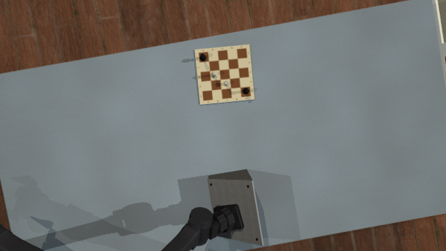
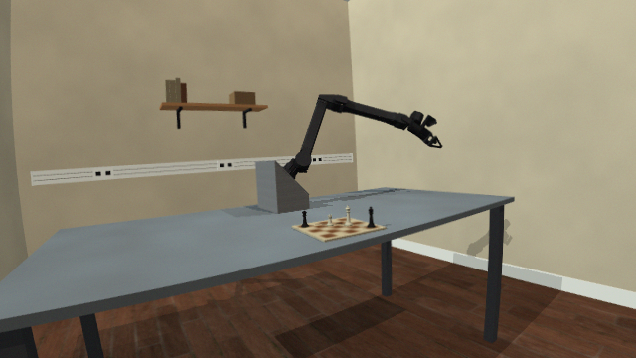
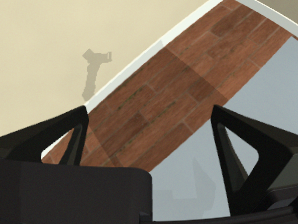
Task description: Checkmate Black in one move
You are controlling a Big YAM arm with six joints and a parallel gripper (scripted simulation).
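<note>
A small chessboard lies on the grey table, far from the arm's base. On it stand a black piece in the far left corner, a tall white piece, a shorter white piece and a black piece near the right corner. All four stand upright in the side view: black, short white, tall white, black. My gripper is high in the air, off to the side of the table and far from the board. It is open and empty.
The arm's grey mounting block stands at the table's near edge. The wrist view shows the wooden floor, the wall and a table corner below. A wall shelf with boxes hangs behind the table.
</note>
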